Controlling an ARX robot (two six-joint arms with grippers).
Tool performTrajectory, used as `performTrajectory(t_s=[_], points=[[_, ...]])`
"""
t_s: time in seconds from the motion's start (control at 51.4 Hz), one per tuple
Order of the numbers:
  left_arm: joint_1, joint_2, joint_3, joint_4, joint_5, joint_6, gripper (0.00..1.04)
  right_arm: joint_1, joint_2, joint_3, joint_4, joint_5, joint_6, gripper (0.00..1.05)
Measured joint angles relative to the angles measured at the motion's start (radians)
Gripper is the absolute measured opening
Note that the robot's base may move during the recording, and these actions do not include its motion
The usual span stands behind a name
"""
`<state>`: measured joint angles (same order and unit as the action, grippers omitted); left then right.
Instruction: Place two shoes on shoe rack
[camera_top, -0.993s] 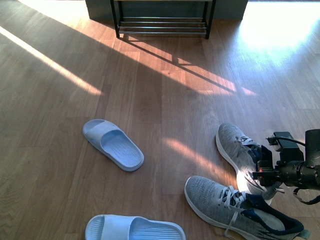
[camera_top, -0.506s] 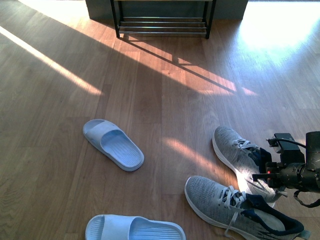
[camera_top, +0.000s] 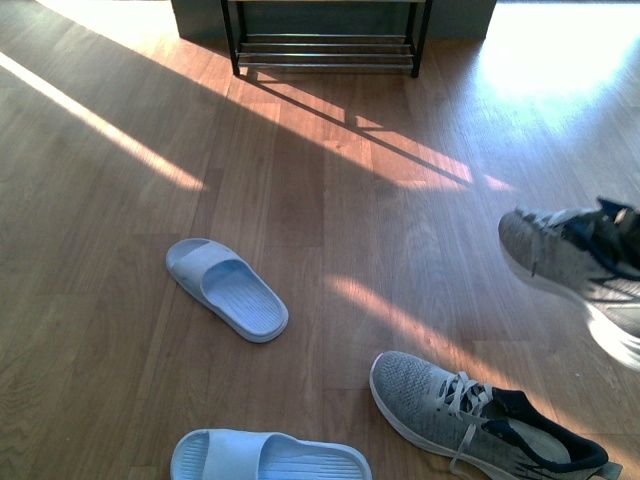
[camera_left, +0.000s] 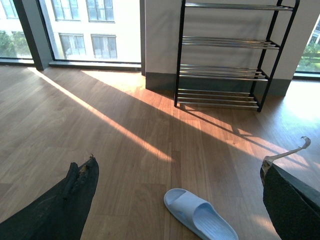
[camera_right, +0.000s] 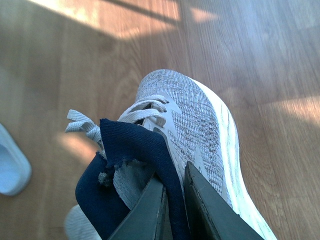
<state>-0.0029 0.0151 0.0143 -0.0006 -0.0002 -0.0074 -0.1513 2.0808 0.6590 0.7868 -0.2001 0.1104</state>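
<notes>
My right pincer (camera_right: 174, 186) was clamped on the navy collar of one sneaker (camera_top: 565, 262), which hung blurred above the floor (camera_top: 300, 200) at my right. The other sneaker (camera_top: 470, 418) lay on the floor, well apart from the shoe rack (camera_top: 325, 45). My left pincer (camera_left: 177, 162) stood wide open.

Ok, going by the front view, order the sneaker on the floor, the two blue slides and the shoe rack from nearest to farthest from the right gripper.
The right gripper grips the held sneaker at the right edge.
1. Sneaker on the floor, front right, closest.
2. Mid-floor slide and bottom-edge slide, both left; too close to call.
3. Shoe rack, far end.
</notes>
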Motion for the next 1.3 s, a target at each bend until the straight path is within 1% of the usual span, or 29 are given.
performTrajectory(t_s=[0.117, 0.273, 0.526, 0.623, 0.701, 1.304], points=[[0.0, 0.0, 0.0, 0.0, 0.0, 0.0, 0.95, -0.036, -0.342, -0.111, -0.126, -0.079, 0.063, 0.11], [0.0, 0.0, 0.0, 0.0, 0.0, 0.0, 0.95, -0.09, -0.688, -0.183, -0.288, -0.183, 0.127, 0.11], [0.0, 0.0, 0.0, 0.0, 0.0, 0.0, 0.95, -0.193, -1.103, -0.232, -0.512, -0.318, 0.167, 0.1], [0.0, 0.0, 0.0, 0.0, 0.0, 0.0, 0.95, -0.235, -1.209, -0.257, -0.542, -0.363, 0.171, 0.1], [0.0, 0.0, 0.0, 0.0, 0.0, 0.0, 0.95, -0.259, -1.242, -0.283, -0.528, -0.402, 0.188, 0.1], [0.0, 0.0, 0.0, 0.0, 0.0, 0.0, 0.95, -0.267, -1.245, -0.293, -0.527, -0.407, 0.208, 0.1]])
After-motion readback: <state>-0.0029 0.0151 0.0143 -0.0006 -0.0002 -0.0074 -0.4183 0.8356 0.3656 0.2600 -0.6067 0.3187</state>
